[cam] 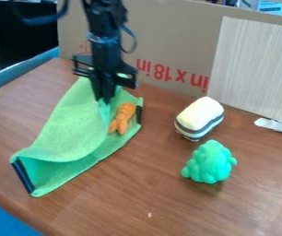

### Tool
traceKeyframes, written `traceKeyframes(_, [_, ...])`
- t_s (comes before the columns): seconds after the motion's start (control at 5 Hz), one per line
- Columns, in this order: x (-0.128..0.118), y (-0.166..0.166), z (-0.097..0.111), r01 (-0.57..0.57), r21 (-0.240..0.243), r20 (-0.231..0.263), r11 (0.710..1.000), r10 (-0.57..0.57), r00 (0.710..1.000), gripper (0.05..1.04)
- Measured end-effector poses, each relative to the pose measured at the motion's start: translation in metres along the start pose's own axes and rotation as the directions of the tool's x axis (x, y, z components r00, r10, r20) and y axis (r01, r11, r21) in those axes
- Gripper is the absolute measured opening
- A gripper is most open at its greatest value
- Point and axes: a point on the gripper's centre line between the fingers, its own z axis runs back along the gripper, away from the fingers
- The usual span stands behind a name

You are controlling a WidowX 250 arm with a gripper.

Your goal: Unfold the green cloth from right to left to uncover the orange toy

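Green cloth on tabletop's left half, raised fold grasped in fingers of black gripper. Orange toy on cloth, beside fold. Rightward: striped white block towards far edge, bumpy green toy nearer.

From above the front of the wooden table, the camera looks down at a slant toward the cardboard across the top, near enough that the tabletop runs past the frame's lower right.
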Motion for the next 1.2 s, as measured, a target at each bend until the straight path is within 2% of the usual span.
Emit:
traceKeyframes(0.2, [0.0, 0.051, 0.007, -0.11, -0.032, -0.03, 0.993, 0.109, 0.994, 0.065])
traceKeyframes(0.4, [-0.008, 0.081, -0.008, -0.118, -0.013, -0.104, 0.993, 0.116, 0.988, 0.064])
traceKeyframes(0.6, [-0.016, 0.114, -0.017, -0.145, 0.053, -0.118, 0.988, 0.151, 0.982, 0.064])
traceKeyframes(1.0, [-0.024, 0.161, -0.016, -0.189, 0.15, -0.129, 0.97, 0.209, 0.969, 0.064])
traceKeyframes(1.2, [-0.032, 0.176, -0.015, -0.221, 0.182, -0.137, 0.958, 0.247, 0.959, 0.064])
